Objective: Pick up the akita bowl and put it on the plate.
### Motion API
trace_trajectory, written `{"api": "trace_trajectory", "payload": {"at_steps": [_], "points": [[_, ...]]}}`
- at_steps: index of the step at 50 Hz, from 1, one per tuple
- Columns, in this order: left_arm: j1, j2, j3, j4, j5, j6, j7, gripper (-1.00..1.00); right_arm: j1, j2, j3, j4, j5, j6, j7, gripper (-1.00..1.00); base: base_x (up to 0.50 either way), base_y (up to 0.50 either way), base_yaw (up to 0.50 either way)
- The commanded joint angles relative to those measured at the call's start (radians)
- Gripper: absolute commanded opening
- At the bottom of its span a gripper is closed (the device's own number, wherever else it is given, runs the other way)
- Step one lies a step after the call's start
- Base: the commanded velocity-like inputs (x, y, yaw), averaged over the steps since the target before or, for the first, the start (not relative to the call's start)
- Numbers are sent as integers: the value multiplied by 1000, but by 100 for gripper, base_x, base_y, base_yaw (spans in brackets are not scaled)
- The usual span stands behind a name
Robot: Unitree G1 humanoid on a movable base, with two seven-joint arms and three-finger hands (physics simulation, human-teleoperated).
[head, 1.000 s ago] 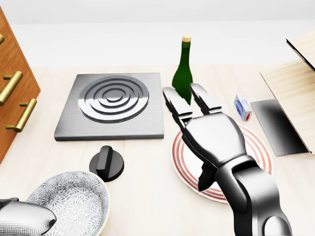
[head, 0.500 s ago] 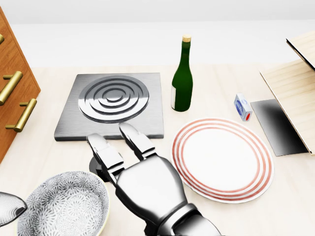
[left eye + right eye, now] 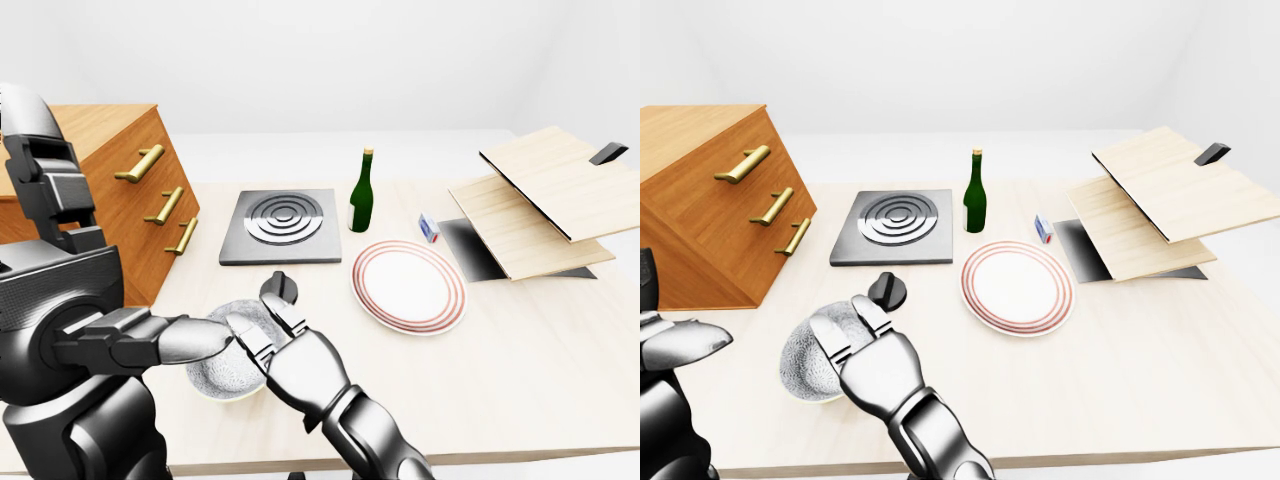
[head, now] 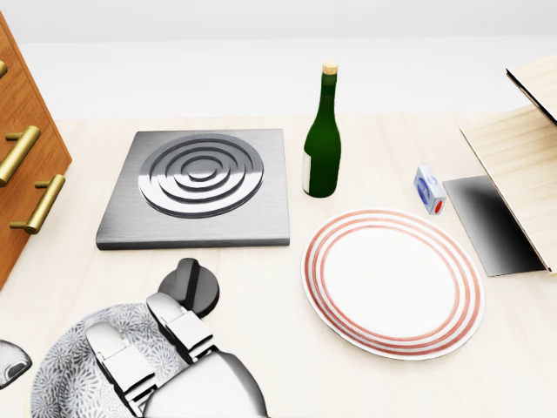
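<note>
**Left-eye view.** Light wood table point(image 3: 520, 350). The akita bowl point(image 3: 222, 378), grey-patterned, stands near the table's lower-left edge, well apart from the red-ringed plate point(image 3: 408, 287) to its right. The right hand point(image 3: 300, 365) reaches in from the bottom, fingers straight and spread, lying over the bowl's right rim and not closed round it; thumb not seen. The left hand point(image 3: 195, 338) comes in from the left with fingers stretched out, holding nothing; here it overlaps the bowl's left side.

**Head view.** The bowl point(image 4: 74, 370) is at bottom left, and two fingers point(image 4: 181, 329) of the right hand cross its right part, tips twd. the top. A black knob point(image 4: 195, 280) lies just above the fingertips. The plate point(image 4: 392, 283) is at centre-right and bare. Above it stands an upright green wine bottle point(image 4: 322, 144); left of the bottle is a steel burner plate point(image 4: 200, 187), and right of it a small blue-white carton point(image 4: 429, 190). Only the tip of the left hand point(image 4: 9, 364) shows, apart from the bowl.

**Right-eye view.** The left hand point(image 3: 682, 345) is clearly clear of the bowl point(image 3: 802, 365). Contact betw. the right hand point(image 3: 875, 370) and the rim cannot be told. A wooden drawer cabinet point(image 3: 710, 215) stands at left, slanted wooden boards point(image 3: 1160, 200) at right.
</note>
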Motion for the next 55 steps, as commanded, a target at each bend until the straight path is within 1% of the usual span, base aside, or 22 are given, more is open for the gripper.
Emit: {"api": "trace_trajectory", "payload": {"at_steps": [1, 9, 13, 17, 19, 21, 22, 27, 32, 34, 36, 40, 45, 49, 50, 53, 55], "points": [[-1, 2, -1, -3, 6, 0, -3, 100, 32, -14, 71, 61, -11, 12, -62, 100, 0, 0, 0], [-6, 2, 7, -8, -7, 0, 2, 100, 21, -1, 91, 91, -14, 20, -71, 100, 0, 0, 0], [-3, 0, 9, -1, -11, 0, 2, 100, 27, 9, 124, 111, -18, 25, -89, 100, 0, 0, 0], [-5, 2, 14, -3, -20, 0, 7, 100, 22, 20, 149, 106, -20, 39, -79, 100, 0, 0, 0], [-9, 3, 18, -7, -27, 0, 13, 100, 19, 19, 150, 111, -19, 42, -79, 100, 0, 0, 0], [-13, 5, 20, -14, -35, 0, 20, 100, 16, 15, 146, 130, -19, 37, -94, 100, 0, 0, 0], [-12, 6, 19, -14, -35, 0, 22, 100, 17, 16, 143, 139, -23, 40, -99, 100, 0, 0, 0], [-9, 7, 14, -4, -33, 0, 19, 100, 24, 9, 151, 162, -20, 32, -122, 100, 0, 0, 0], [-12, 9, 17, -10, -39, 0, 25, 100, 23, 9, 126, 213, -1, 21, -152, 100, 0, 0, 0], [-13, 9, 19, -12, -42, 0, 28, 100, 18, 1, 115, 243, -33, 23, -177, 100, 0, 0, 0], [-10, 9, 13, -8, -39, 0, 25, 100, 13, 3, 85, 284, -2, 4, -198, 100, 0, 0, 0], [-15, 10, 20, -12, -45, 0, 29, 100, 5, 13, 54, 314, 4, -12, -211, 100, 0, 0, 0], [-10, 10, 12, -6, -39, 0, 26, 100, 15, 15, 56, 325, 0, -16, -218, 100, 0, 0, 0], [-10, 9, 13, -8, -40, 0, 28, 100, 9, 16, 39, 374, 4, -31, -247, 100, 0, 0, 0], [-14, -2, 23, -9, -60, 0, 36, 100, 11, 16, 39, 378, 1, -32, -250, 100, 0, 0, 0], [-8, 7, 12, 3, -47, 0, 34, 100, 10, 18, 34, 398, 2, -36, -261, 100, 0, 0, 0], [-12, 6, 20, -8, -59, 0, 43, 100, 9, 22, 27, 420, 7, -38, -266, 100, 0, 0, 0]]}}
